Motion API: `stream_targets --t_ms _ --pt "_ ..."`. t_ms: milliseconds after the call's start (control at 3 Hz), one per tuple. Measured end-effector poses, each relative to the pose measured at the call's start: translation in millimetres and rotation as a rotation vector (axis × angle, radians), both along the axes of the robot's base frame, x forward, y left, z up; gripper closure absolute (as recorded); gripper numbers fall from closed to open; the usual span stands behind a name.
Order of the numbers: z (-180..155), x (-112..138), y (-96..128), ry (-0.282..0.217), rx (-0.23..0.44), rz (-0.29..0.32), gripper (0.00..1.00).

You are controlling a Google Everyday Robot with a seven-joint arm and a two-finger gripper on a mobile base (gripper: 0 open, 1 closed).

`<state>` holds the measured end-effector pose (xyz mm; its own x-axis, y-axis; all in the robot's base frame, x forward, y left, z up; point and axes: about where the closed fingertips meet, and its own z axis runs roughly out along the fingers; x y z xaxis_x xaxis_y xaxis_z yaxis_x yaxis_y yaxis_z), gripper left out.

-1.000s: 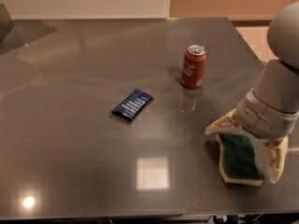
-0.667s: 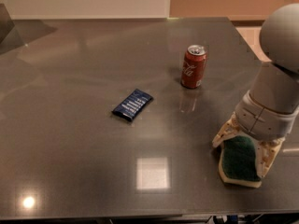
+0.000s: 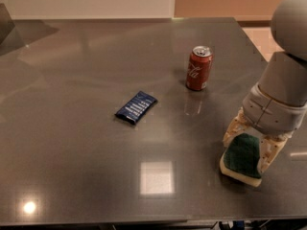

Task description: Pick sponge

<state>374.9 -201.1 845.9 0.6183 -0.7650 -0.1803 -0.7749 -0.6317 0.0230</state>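
Observation:
The sponge [image 3: 242, 158], dark green top over pale yellow foam, lies on the grey table [image 3: 96, 166] at the front right. My gripper [image 3: 247, 153] comes down over it from the right, below the big grey arm [image 3: 283, 95]. Its cream fingers [image 3: 234, 128] stand on both sides of the sponge and press against its edges. The sponge rests on the table top between them.
A red soda can [image 3: 199, 68] stands upright behind and left of the gripper. A flat dark blue packet [image 3: 136, 107] lies near the table's middle. The table's right edge runs close behind the arm, and its front edge is just below the sponge.
The fingers have drawn in from a wide spread to the sponge's sides. The arm has shifted a little, and the sponge has turned and moved slightly on the table.

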Motion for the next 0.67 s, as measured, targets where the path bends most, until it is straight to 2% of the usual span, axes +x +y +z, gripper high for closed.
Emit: stream_targets --t_ms 333,667 --pt "23.8 10.4 8.4 -0.010 0.025 -0.094 1.00" --pt "53.4 21.4 18.9 -0.037 0.027 -0.183 1.00"
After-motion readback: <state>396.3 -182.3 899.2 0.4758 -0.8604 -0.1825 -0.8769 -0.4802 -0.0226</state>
